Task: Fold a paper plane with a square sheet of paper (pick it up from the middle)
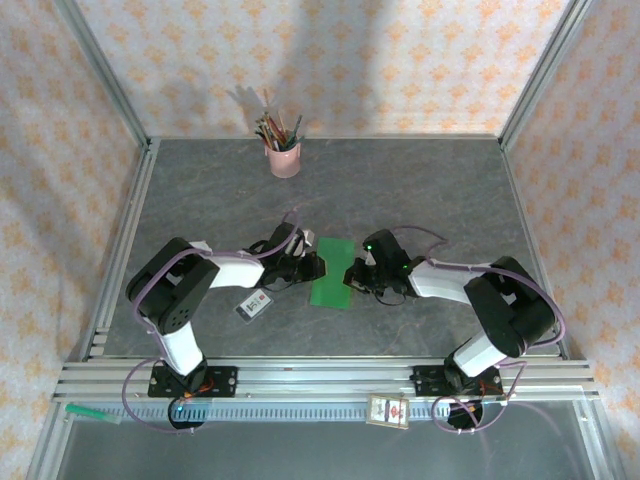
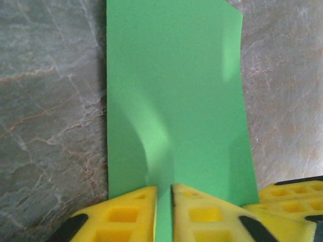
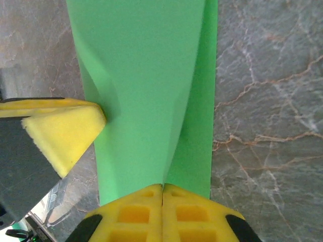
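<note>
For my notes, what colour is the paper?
Bright green paper, clearest in left wrist view.

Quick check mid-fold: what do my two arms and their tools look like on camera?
The left arm and right arm have black joints, white links and looping purple cables; a green light glows near the right wrist. The left tool and right tool have yellow fingers with square recessed pockets and black patches lower down.
</note>
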You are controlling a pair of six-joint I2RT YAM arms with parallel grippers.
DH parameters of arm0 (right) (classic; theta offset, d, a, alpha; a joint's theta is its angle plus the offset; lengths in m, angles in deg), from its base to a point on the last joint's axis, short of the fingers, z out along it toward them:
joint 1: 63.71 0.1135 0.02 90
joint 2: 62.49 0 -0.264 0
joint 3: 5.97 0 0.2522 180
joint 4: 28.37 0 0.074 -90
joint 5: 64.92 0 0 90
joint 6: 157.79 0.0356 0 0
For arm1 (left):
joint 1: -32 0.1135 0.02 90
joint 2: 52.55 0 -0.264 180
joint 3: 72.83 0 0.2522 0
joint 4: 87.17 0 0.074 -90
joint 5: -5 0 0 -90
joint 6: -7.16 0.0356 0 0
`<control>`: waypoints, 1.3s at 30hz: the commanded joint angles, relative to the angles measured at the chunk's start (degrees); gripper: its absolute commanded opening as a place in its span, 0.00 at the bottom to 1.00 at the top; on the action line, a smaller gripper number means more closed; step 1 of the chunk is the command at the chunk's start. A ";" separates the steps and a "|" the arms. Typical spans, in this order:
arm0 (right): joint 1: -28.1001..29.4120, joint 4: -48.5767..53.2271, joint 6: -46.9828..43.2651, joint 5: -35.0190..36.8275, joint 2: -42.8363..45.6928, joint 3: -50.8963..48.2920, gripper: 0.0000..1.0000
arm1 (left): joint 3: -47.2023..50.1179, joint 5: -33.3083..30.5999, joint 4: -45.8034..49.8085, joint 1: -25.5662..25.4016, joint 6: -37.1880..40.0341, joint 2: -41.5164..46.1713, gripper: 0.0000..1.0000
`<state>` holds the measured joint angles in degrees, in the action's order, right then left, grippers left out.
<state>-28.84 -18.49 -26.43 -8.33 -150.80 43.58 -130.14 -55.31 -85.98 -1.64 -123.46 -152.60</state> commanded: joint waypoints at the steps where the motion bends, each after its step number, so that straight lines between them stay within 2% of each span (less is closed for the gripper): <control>1: -0.57 1.71 2.64 -1.58 0.44 1.40 0.04 | -0.20 -1.81 1.25 -0.33 2.41 4.85 0.26; 6: -1.01 3.22 5.27 -3.88 0.81 2.15 0.03 | 7.40 -4.70 -5.46 -2.92 5.38 15.34 0.32; 11: -1.86 4.41 6.89 -5.60 0.95 3.23 0.03 | 16.73 -11.92 -13.04 -10.58 11.12 24.68 0.38; 15: -2.22 3.37 8.61 -7.50 0.61 3.14 0.03 | 20.80 -20.56 -15.21 -17.67 17.52 27.72 0.43; 19: -2.27 2.68 9.22 -8.44 -0.14 3.39 0.03 | 21.45 -27.16 -16.40 -22.89 22.77 26.35 0.51; 22: -2.27 2.65 9.35 -8.55 -0.11 3.40 0.03 | 19.65 -32.42 -15.17 -26.38 26.21 23.38 0.61; 25: -2.35 2.57 9.48 -8.54 -0.09 3.43 0.03 | 17.54 -36.32 -14.45 -28.99 29.12 19.81 0.65; 31: -2.35 2.48 9.70 -8.56 -0.08 3.32 0.03 | 14.08 -41.44 -13.95 -30.73 32.89 14.92 0.64; 39: -2.44 2.19 9.81 -8.74 -0.28 3.25 0.02 | 11.77 -40.55 -14.33 -31.14 35.08 11.26 0.54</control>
<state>-30.78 -15.97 -17.34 -16.57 -150.78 45.61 -116.83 -94.08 -99.67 -32.16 -90.46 -140.50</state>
